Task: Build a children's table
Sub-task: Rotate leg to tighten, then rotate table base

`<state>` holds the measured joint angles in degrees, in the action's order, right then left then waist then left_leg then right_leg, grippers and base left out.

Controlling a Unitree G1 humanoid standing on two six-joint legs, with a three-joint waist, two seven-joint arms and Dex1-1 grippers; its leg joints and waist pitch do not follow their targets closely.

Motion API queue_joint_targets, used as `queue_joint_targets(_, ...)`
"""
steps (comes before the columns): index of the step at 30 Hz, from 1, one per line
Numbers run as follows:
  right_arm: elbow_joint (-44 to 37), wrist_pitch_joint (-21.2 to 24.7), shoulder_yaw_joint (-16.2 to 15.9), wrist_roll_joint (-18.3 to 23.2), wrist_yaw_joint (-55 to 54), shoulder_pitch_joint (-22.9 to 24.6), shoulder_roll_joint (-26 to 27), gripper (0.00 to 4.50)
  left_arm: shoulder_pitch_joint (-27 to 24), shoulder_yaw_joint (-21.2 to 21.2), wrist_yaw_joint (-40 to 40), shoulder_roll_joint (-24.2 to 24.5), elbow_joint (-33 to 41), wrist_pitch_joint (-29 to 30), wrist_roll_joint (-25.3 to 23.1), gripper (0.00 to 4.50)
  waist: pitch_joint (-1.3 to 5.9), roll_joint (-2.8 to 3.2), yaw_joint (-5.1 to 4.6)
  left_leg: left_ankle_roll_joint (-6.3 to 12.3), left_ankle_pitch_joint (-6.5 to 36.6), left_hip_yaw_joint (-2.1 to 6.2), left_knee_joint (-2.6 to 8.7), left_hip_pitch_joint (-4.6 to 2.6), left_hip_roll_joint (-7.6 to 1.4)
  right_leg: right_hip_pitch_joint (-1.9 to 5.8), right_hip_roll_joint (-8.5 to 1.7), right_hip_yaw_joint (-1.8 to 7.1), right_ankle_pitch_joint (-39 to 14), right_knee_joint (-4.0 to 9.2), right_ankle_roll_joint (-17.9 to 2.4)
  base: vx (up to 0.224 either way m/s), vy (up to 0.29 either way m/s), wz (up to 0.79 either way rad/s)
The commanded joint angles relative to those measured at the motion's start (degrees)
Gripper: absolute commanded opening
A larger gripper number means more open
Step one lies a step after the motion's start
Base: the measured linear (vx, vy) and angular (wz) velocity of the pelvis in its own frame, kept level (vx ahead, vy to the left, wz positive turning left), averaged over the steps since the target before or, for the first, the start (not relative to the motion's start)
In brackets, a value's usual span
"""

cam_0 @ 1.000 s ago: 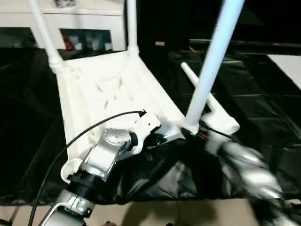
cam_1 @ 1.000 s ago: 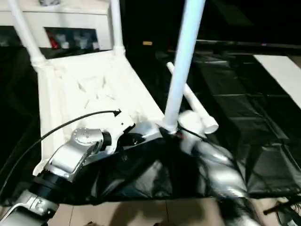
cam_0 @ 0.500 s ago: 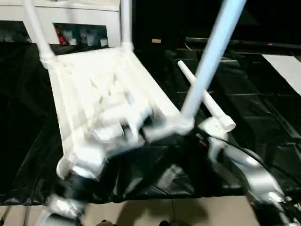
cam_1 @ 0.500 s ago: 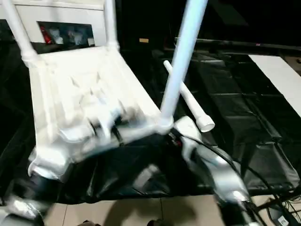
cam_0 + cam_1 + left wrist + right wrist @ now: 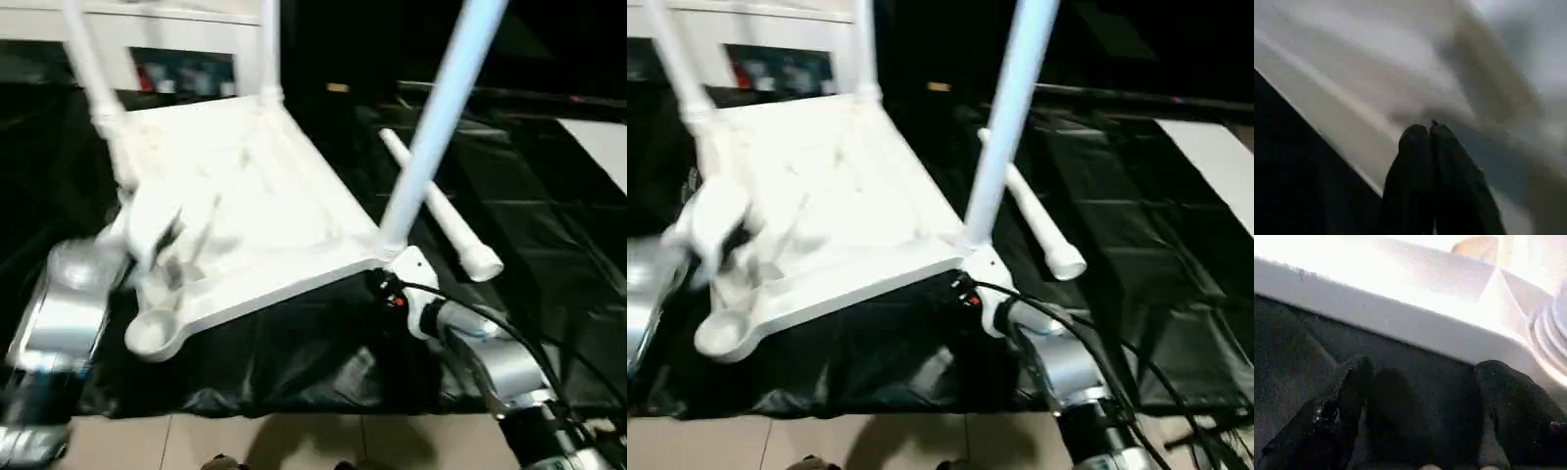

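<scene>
The children's table lies upside down on a black sheet, its white ribbed top (image 5: 245, 196) facing up. Legs stand in the far left (image 5: 88, 69), far right (image 5: 269, 49) and near right (image 5: 436, 127) corners. The near left socket (image 5: 147, 335) holds nothing. One loose leg (image 5: 438, 211) lies on the sheet to the right. My left gripper (image 5: 1429, 128) is shut with nothing in it, over the top's left side near that socket. My right gripper (image 5: 1422, 377) is open, its fingers (image 5: 1352, 387) apart just below the top's edge at the near right corner (image 5: 384, 279).
The black sheet (image 5: 294, 362) ends at a tan floor (image 5: 294, 441) close to me. A white shelf unit (image 5: 176, 29) stands behind the table. A white surface (image 5: 598, 137) lies at the far right. Cables run along my right forearm (image 5: 490, 352).
My left arm has swung from the middle of the near edge out to the top's left side. My right arm stays at the near right corner. The camera has barely shifted.
</scene>
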<state>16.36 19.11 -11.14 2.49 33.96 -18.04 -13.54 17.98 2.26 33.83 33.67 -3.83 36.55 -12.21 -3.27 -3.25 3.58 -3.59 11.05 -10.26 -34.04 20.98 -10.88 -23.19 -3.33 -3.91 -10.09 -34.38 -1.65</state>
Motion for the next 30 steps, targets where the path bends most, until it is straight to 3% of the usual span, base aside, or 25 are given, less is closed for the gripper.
queue_joint_targets(1, 0.6, -0.7, 0.5, 0.1, -0.6, -0.4, -0.1, 3.82, -0.6, 1.9, 1.0, 0.2, -0.5, 0.7, -0.5, 0.12, 3.14, 1.1, 0.06, 0.02, 11.3, 0.75, 4.46, -1.6, -2.78, 1.91, -4.59, 3.25, -12.4, 3.85, -10.5, 0.0, 0.0, 0.0)
queue_joint_targets(2, 1.0, -0.8, 0.4, 0.1, -0.6, -0.6, 0.0, 3.53, -1.1, 2.4, 1.7, 0.4, -0.4, 1.2, -0.2, 0.0, 3.13, 1.04, 0.09, -0.18, 11.8, 0.78, 4.47, -1.59, -2.71, 1.98, -4.62, 3.27, -13.0, 3.86, -10.5, 0.0, 0.0, 0.0)
queue_joint_targets(3, 1.7, -0.9, 0.3, 0.2, -0.6, -0.9, 0.3, 3.53, -1.7, 3.3, 2.7, 0.8, -0.3, 1.4, -0.3, 0.0, 3.21, 0.89, 0.03, -0.71, 12.5, 1.01, 4.68, -1.12, -2.67, 2.42, -4.81, 3.26, -14.3, 3.8, -9.7, 0.0, 0.0, 0.0)
queue_joint_targets(8, 4.3, -1.8, 0.4, -0.3, -0.5, -2.3, 1.3, 3.11, -3.1, 5.3, 8.1, 2.4, 3.3, 4.2, 2.1, 0.0, 3.27, 0.72, -0.16, -0.64, 12.1, 1.13, 4.62, -0.99, -2.62, 2.48, -4.97, 3.31, -15.5, 3.8, -9.3, 0.0, 0.0, 0.0)
queue_joint_targets(9, 7.5, -3.1, 0.4, -0.6, -1.2, -4.2, 2.0, 3.01, -4.0, 6.9, 13.7, 3.7, 7.3, 5.8, 5.5, 0.0, 3.29, 0.83, -0.27, -0.68, 11.7, 1.14, 4.57, -1.13, -2.62, 2.3, -5.07, 3.31, -15.5, 3.75, -10.0, 0.0, 0.0, 0.0)
queue_joint_targets(10, 9.4, -3.8, 0.4, -0.8, -1.7, -5.2, 2.5, 3.01, -4.4, 7.7, 16.1, 4.4, 9.3, 6.3, 7.2, 0.0, 3.33, 0.36, -0.34, -0.61, 11.5, 1.05, 4.51, -1.04, -2.58, 2.35, -5.01, 3.29, -15.2, 3.65, -10.3, 0.0, 0.0, 0.0)
queue_joint_targets(11, 10.6, -4.3, 0.5, -1.0, -2.0, -5.9, 2.7, 2.86, -4.6, 8.2, 17.4, 4.7, 10.3, 6.5, 8.1, 0.0, 3.31, 0.66, -0.29, -0.63, 11.0, 0.98, 4.5, -1.08, -2.63, 2.27, -4.93, 3.33, -14.2, 3.47, -11.0, 0.0, 0.0, 0.0)
queue_joint_targets(13, 13.0, -5.2, 0.5, -1.1, -2.5, -7.3, 3.4, 2.7, -5.3, 9.7, 21.4, 6.3, 13.2, 5.2, 10.1, 0.0, 3.27, 0.69, -0.23, -0.63, 10.1, 0.93, 4.53, -1.06, -2.56, 2.3, -4.83, 3.33, -12.9, 3.35, -11.1, 0.0, 0.0, 0.0)
queue_joint_targets(16, 17.8, -7.1, 0.4, -1.5, -3.1, -10.6, 4.8, 2.51, -6.8, 12.1, 28.5, 8.7, 19.4, 6.0, 15.4, 0.0, 3.51, 0.57, -0.63, -1.24, 9.7, 0.95, 4.47, -1.04, -2.62, 2.52, -4.97, 3.26, -10.6, 2.72, -11.8, 0.0, 0.0, 0.0)
queue_joint_targets(17, 20.1, -8.1, 0.2, -1.7, -3.2, -12.3, 5.5, 2.51, -6.8, 12.8, 29.5, 8.7, 21.1, 7.1, 16.6, 0.0, 3.35, 0.4, -1.13, -1.34, 10.2, 0.96, 4.6, -0.67, -2.42, 2.72, -4.82, 3.22, -11.2, 2.83, -12.0, 0.0, 0.0, 0.0)
queue_joint_targets(18, 20.6, -8.3, 0.2, -1.8, -3.2, -12.8, 5.7, 2.26, -6.7, 12.8, 29.3, 8.3, 21.2, 7.4, 16.7, 0.0, 3.14, 0.38, -1.56, -1.64, 11.4, 0.91, 4.52, -0.78, -2.4, 2.56, -4.77, 3.31, -12.6, 3.02, -12.0, 0.0, 0.0, 0.0)
queue_joint_targets(21, 22.8, -9.1, -0.1, -2.0, -3.1, -14.4, 6.6, 2.05, -5.7, 13.1, 28.1, 6.3, 20.8, 7.6, 16.4, 0.0, 3.06, 0.2, -1.49, -1.82, 12.8, 0.87, 4.39, -0.87, -2.4, 2.55, -4.9, 3.48, -16.5, 3.43, -10.7, 0.0, 0.0, 0.0)
queue_joint_targets(26, 29.0, -11.8, -0.8, -2.8, -3.1, -18.4, 9.4, 1.59, -0.5, 14.0, 20.4, -0.7, 14.0, 5.8, 11.4, 0.0, 3.0, 0.09, -1.52, -2.26, 14.1, 0.83, 4.28, -1.16, -2.47, 2.23, -4.74, 3.46, -18.4, 3.73, -10.1, 0.0, 0.0, 0.0)
queue_joint_targets(27, 30.7, -12.6, -0.4, -3.1, -4.4, -19.6, 10.1, 1.48, 2.0, 13.4, 15.1, -2.9, 8.6, 2.7, 8.2, 0.0, 3.05, 0.05, -1.54, -2.15, 13.9, 0.95, 4.32, -0.85, -2.29, 2.4, -4.64, 3.4, -18.7, 3.78, -9.5, 0.0, 0.0, 0.0)
queue_joint_targets(28, 31.9, -13.3, 0.0, -3.1, -5.0, -20.2, 10.3, 1.36, 2.7, 13.4, 13.5, -3.0, 7.4, 2.0, 8.0, 0.0, 3.19, 0.08, -1.44, -2.26, 13.9, 0.97, 4.3, -1.02, -2.38, 2.43, -4.73, 3.41, -18.5, 3.77, -9.3, 0.0, 0.0, 0.0)
queue_joint_targets(29, 33.0, -12.8, 0.9, -3.2, -7.7, -21.1, 10.4, 1.36, 3.5, 13.5, 11.9, -2.6, 5.5, 0.5, 7.1, 0.0, 3.28, 0.05, -1.55, -2.35, 12.9, 1.28, 4.44, -0.47, -2.37, 2.92, -4.89, 3.33, -17.5, 3.46, -9.1, 0.0, 0.0, 0.0)
queue_joint_targets(30, 34.1, -12.3, 2.1, -3.1, -10.2, -22.0, 10.5, 1.36, 4.0, 13.7, 10.8, -2.0, 4.1, -0.7, 6.5, 0.0, 3.36, 0.06, -1.63, -2.45, 12.6, 1.31, 4.47, -0.45, -2.35, 2.98, -4.8, 3.25, -17.2, 3.37, -9.1, 0.0, 0.0, 0.0)
